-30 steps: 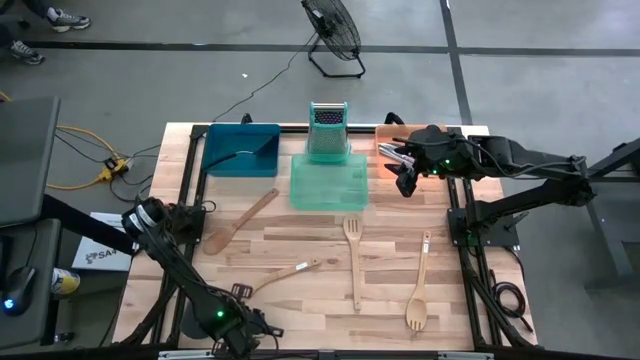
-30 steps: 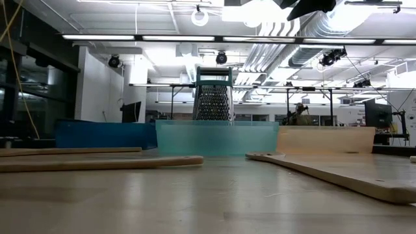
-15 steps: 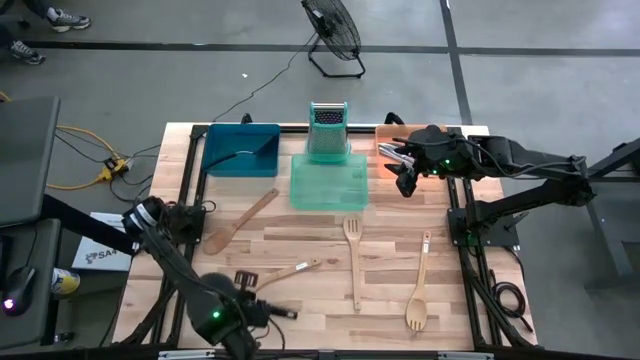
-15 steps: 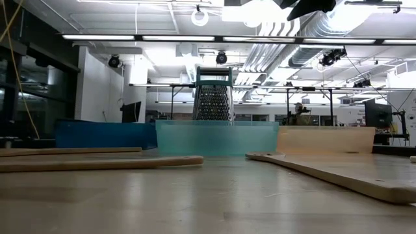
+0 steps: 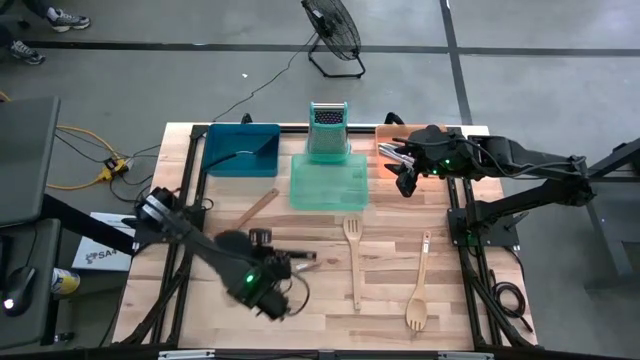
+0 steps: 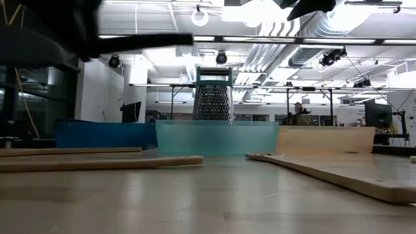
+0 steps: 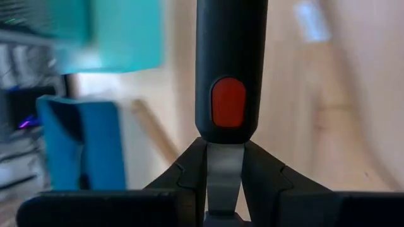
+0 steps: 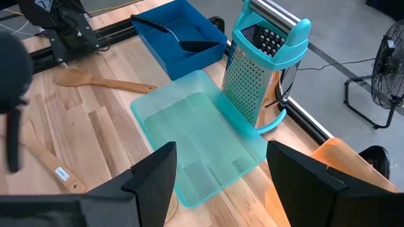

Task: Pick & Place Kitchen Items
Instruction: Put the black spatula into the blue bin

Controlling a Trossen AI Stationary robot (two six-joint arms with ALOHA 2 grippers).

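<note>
We are carrying a black spatula (image 7: 230, 82), the one with the red spot on its handle, pinched tight between the fingers of our left gripper (image 5: 268, 268), which is hanging over the lower left of the table (image 5: 390, 300) in the high view. Our right gripper (image 8: 221, 189) is waiting with its fingers partly open, up at the right of the high view beside the orange tray (image 5: 388, 140).

We are judging that the main risk is the spatula twisting or slipping: we are holding it only by the narrow metal neck below the handle, so a fast swing could turn it in the grip or drop it short of the blue tray (image 5: 240, 150). A low pass could also knock the wooden spoon (image 5: 240, 222) lying near the arm.

Much is hard to make out. The left arm is smearing into a blur in the high view, the spatula's blade is only a dark, rounded shape beside the gripper, and the low view is showing only a dark shape at upper left, so we cannot tell its height above the table.
</note>
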